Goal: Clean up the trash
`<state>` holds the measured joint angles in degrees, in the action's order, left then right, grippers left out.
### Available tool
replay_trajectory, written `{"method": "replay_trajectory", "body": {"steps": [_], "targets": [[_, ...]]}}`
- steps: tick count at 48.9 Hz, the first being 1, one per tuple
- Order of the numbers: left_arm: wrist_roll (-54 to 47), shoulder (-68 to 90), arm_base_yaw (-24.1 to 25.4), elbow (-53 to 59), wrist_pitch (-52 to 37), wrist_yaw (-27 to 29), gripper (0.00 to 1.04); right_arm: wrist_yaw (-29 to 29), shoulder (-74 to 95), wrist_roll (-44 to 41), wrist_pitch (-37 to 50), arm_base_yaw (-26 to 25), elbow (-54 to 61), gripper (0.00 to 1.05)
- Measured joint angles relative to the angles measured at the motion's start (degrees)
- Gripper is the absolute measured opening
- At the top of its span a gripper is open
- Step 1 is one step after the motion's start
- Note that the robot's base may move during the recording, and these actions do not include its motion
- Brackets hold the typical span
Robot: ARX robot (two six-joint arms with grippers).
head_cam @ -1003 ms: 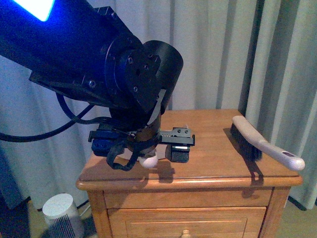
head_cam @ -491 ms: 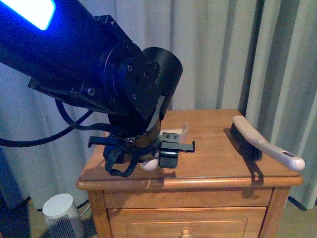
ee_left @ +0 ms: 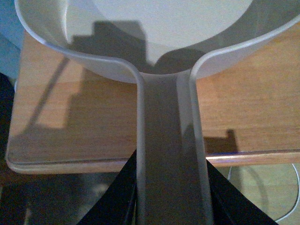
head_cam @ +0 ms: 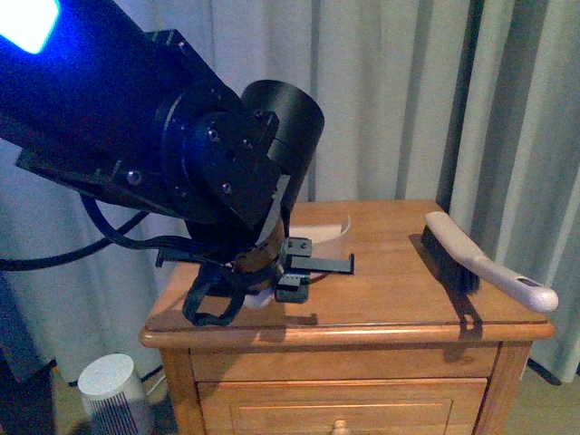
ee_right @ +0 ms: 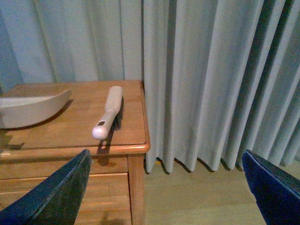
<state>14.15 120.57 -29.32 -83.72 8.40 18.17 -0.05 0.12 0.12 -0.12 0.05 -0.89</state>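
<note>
My left gripper (head_cam: pixel 288 272) is shut on the handle of the pale dustpan (ee_left: pixel 171 140), at the wooden nightstand's (head_cam: pixel 399 308) front left edge. The pan's rim (head_cam: pixel 326 234) rises just behind the gripper, and its bowl (ee_left: pixel 154 33) sits over the tabletop. In the right wrist view the dustpan (ee_right: pixel 28 110) shows at the left side of the top. A small pale lump (head_cam: pixel 256 300) shows under the left gripper; I cannot tell if it is the trash. My right gripper (ee_right: pixel 166 187) is open and holds nothing, off the table's right side above the floor.
A white-handled brush (head_cam: pixel 480 263) with dark bristles lies on the nightstand's right part, also seen as the brush (ee_right: pixel 108 112) from the right wrist. Curtains (head_cam: pixel 408 100) hang close behind. A white cylinder (head_cam: pixel 109 390) stands on the floor at lower left.
My left arm has swung a little left and turned, and the dustpan's rim now shows higher behind the gripper. The pale lump under the gripper is more hidden.
</note>
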Motion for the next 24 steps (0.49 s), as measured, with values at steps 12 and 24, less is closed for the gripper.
{"method": "replay_trajectory", "body": {"steps": [12,24], "targets": [[-4.9,-9.8,1.0,6.8,-11.7,-1.8,0.27,0.0,0.0,0.0,0.0,0.0,0.0,0.97],[-13.4,-23.7,2.5,19.8,-27.6,-5.0,0.27,0.0,0.0,0.0,0.0,0.0,0.0,0.97]]}}
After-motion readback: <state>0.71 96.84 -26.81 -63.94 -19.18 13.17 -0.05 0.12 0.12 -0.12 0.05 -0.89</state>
